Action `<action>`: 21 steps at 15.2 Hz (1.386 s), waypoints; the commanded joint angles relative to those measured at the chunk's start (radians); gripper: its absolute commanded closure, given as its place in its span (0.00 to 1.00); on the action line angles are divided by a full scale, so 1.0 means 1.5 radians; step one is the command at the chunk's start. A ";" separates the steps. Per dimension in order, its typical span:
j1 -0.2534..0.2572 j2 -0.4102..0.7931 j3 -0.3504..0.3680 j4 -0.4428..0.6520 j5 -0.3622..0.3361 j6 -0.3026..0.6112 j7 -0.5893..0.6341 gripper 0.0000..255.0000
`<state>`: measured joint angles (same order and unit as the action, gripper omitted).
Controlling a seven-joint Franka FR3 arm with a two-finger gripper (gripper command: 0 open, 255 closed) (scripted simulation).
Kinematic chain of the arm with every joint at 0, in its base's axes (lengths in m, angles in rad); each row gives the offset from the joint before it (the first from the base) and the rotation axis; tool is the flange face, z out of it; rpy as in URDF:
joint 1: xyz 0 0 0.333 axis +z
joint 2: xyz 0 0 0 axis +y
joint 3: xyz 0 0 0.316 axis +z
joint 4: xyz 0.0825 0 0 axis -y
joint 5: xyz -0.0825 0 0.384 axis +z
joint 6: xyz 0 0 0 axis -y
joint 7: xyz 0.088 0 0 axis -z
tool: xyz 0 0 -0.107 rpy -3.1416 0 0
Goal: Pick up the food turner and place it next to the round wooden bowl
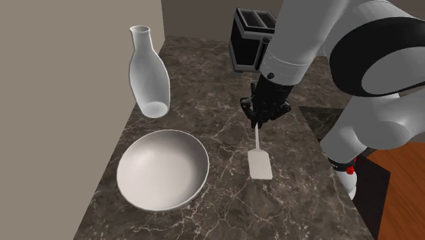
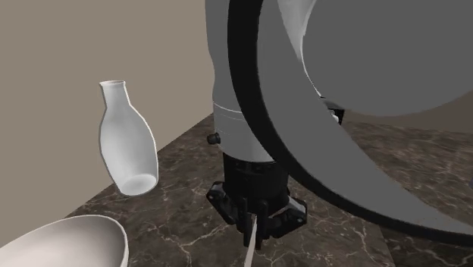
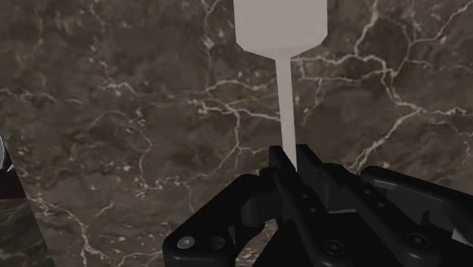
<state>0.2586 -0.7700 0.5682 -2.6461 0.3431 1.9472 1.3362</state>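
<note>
- Bowl [image 1: 162,170]: round, drawn pale grey-white, upright on the dark marble countertop [image 1: 300,204]. Its inside shows only its own bare surface.
- Vase [image 1: 148,71]: white, bottle-shaped with a narrow neck, beyond the bowl. Its interior cannot be seen.
- Toaster [image 1: 248,41]: black, two top slots, partly covered by the arm [image 1: 300,41]. Slot contents cannot be made out.
- Gripper [image 3: 289,156]: fingers clamped on the handle end of the food turner [image 1: 259,162].
- Food turner: pale, on the shoulder view's right of the bowl, near it but apart. Whether the blade touches the countertop cannot be told.
- Second exterior view: bowl cut off at the lower left corner.
</note>
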 commanded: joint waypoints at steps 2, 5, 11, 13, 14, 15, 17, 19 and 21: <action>0.003 0.008 0.012 -0.022 0.009 0.030 0.002 1.00; 0.004 0.019 0.023 -0.040 0.016 0.059 0.003 1.00; 0.004 0.019 0.023 -0.040 0.016 0.059 0.003 1.00; 0.004 0.019 0.023 -0.039 0.016 0.059 0.003 0.00; 0.004 0.019 0.023 -0.039 0.016 0.059 0.003 0.00; 0.004 0.019 0.023 -0.039 0.016 0.059 0.003 0.00; 0.004 0.019 0.023 -0.039 0.016 0.059 0.003 0.00; 0.004 0.009 0.014 -0.023 0.010 0.033 0.003 0.00; 0.002 -0.006 -0.003 0.012 -0.001 -0.018 0.004 0.00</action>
<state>0.2636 -0.7706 0.5757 -2.6485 0.3487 1.9520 1.3437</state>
